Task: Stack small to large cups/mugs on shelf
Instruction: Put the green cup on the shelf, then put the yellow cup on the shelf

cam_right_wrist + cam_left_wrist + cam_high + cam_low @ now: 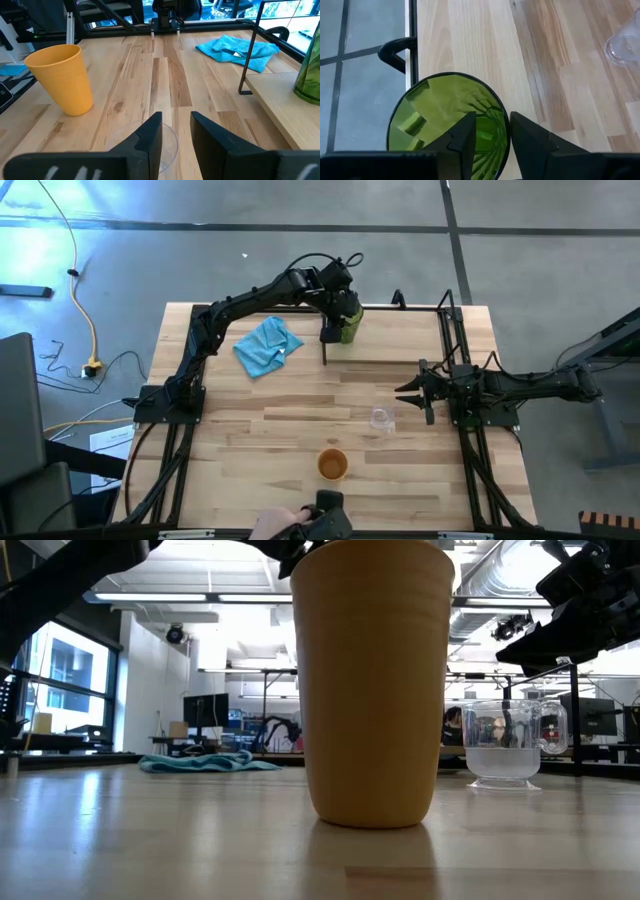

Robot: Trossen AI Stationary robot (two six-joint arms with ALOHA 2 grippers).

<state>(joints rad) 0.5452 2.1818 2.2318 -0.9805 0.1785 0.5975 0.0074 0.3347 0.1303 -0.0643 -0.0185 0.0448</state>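
The green ribbed tumbler (350,328) stands upright at the shelf's (400,335) far left corner, and my left gripper (338,315) is open astride its rim from above. In the right wrist view the tumbler's (310,65) base looks set on the shelf board (280,100). The orange cup (332,465) stands upright near the table's near edge. The tiny clear glass (382,418) stands in front of the shelf. My right gripper (408,392) is open and hovers just right of and above the glass (505,745), touching nothing. My left gripper (492,145) straddles the green tumbler's rim (506,117), one finger (465,140) inside the cup and the other (532,145) outside its wall. The fingers come from above, pointing down. The tumbler stays upright; I cannot tell whether its base bears on the shelf board (470,40).
A blue cloth (268,345) lies crumpled left of the shelf's upright black divider (247,55). A person's hand (285,525) and a dark device (328,510) sit at the table's near edge. Bare wood lies between the cloth and the orange cup (62,80).
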